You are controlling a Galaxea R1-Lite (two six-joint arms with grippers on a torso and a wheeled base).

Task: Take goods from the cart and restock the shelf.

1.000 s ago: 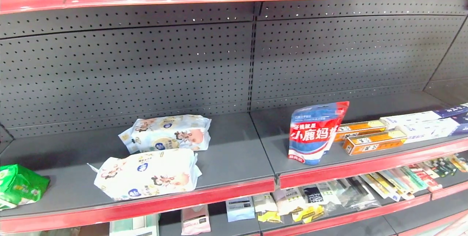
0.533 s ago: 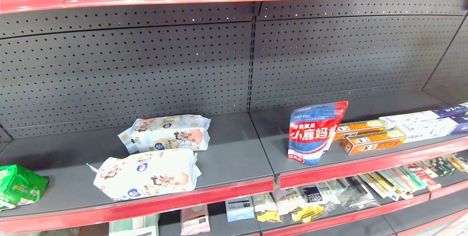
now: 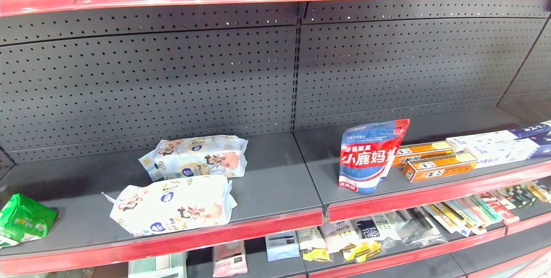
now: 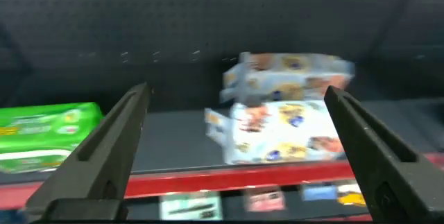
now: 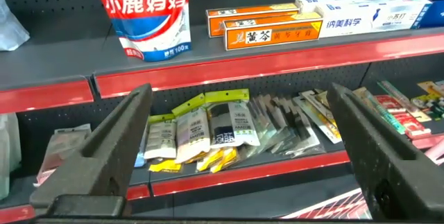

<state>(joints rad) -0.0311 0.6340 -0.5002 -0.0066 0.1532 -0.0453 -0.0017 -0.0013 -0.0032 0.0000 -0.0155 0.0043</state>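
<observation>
Seemingly nothing on the shelf [image 3: 275,183] shifts; left gripper [image 4: 236,91] and right gripper [image 5: 239,89], fingers spread, are empty: restocking waits.

Large white characters cross the red band of the blue pouch [image 3: 371,156] at the shelf's [image 3: 275,183] front edge, and dark characters mark the orange boxes [image 3: 439,167] beside it.
</observation>
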